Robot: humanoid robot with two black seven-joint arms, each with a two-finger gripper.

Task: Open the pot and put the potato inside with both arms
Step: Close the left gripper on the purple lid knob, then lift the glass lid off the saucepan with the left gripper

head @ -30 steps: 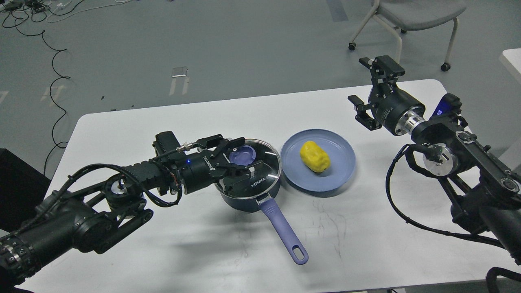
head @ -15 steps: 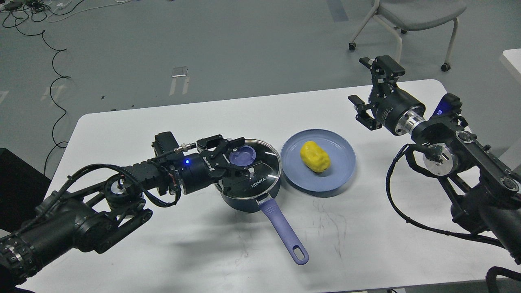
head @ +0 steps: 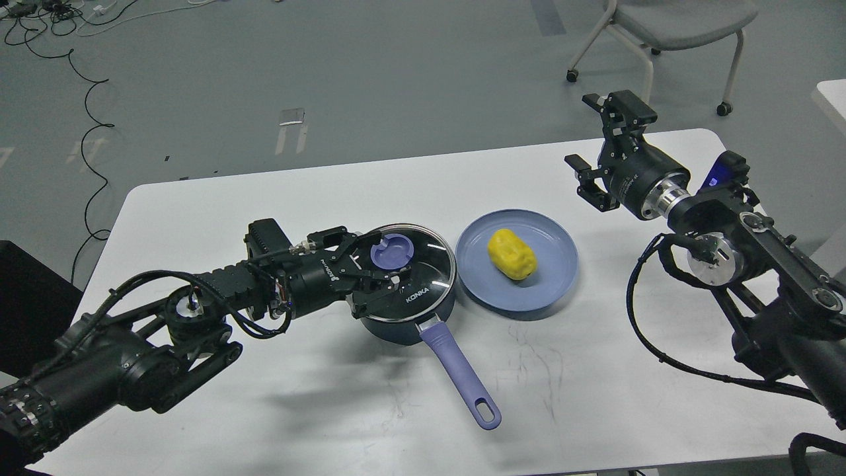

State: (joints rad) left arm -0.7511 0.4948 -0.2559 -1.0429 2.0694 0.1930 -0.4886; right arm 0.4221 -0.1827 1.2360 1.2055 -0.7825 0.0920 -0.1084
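The dark navy pot [head: 404,316] stands on the white table [head: 277,410], left of centre, with its lavender handle [head: 459,377] pointing toward me. Its KONKA glass lid [head: 426,264] is on, with a lavender knob [head: 392,251] in the middle. My left gripper [head: 375,264] is open over the lid's left side, one finger on each side of the knob, just left of it. The yellow potato [head: 511,254] lies on a flat blue plate [head: 552,284] right of the pot. My right gripper [head: 580,132] is open and empty, held high over the table's far right.
A grey chair on castors [head: 667,26] stands on the floor beyond the table's far right corner. Cables [head: 86,132] lie on the floor at the far left. Another white table's corner [head: 833,99] shows at the right edge.
My left gripper has drawn back a little to the left, so more of the lid's knob shows. The lid, potato and right arm have not moved.
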